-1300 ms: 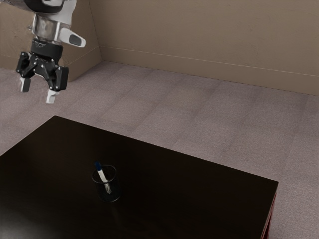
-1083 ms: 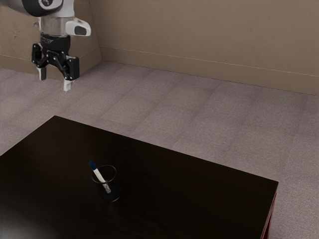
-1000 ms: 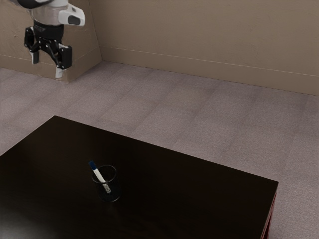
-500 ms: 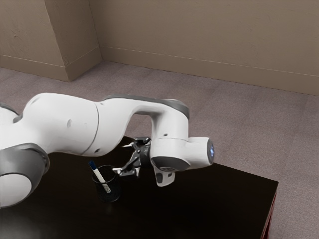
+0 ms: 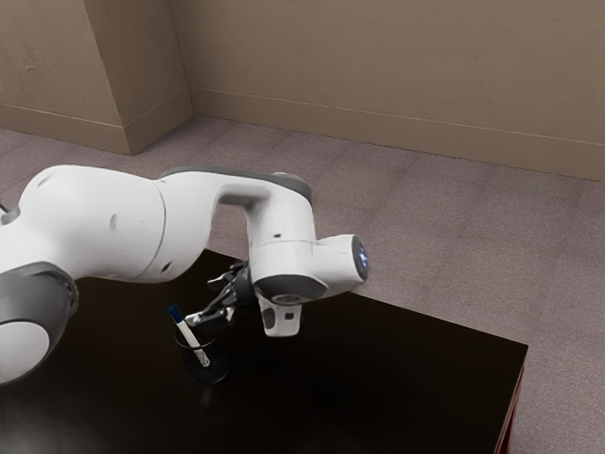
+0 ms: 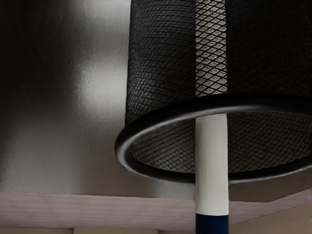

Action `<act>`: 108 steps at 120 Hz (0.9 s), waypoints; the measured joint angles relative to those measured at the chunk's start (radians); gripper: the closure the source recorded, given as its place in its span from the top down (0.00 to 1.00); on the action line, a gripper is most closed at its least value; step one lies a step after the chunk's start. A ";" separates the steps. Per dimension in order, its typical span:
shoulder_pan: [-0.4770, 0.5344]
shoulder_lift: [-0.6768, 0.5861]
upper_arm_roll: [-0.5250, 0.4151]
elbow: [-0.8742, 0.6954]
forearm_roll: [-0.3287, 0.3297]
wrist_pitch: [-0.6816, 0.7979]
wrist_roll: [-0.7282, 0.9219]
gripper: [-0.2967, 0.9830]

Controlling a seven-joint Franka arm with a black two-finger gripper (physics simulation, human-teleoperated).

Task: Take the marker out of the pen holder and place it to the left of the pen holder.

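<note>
Marker (image 5: 192, 340) in holder (image 5: 216, 365) — tool (image 5: 203, 303) near

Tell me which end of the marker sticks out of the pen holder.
The dark blue end sticks out above the rim; the white end is down inside, seen through the mesh.

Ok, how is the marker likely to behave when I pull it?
The marker looks stiff, its barrel running straight. Slim and apparently round, it may roll once laid on the table. It leans at the rim of the mesh pen holder, so a sideways pull could drag or tip the holder.
</note>
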 joint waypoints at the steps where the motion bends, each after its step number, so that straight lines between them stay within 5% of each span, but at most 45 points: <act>1: 0.000 -0.001 0.003 -0.001 -0.003 0.000 0.003 0.76; 72: 0.000 -0.009 0.095 -0.056 -0.072 0.053 0.125 0.75; 108: -0.015 -0.006 0.114 -0.059 -0.074 0.067 0.081 0.57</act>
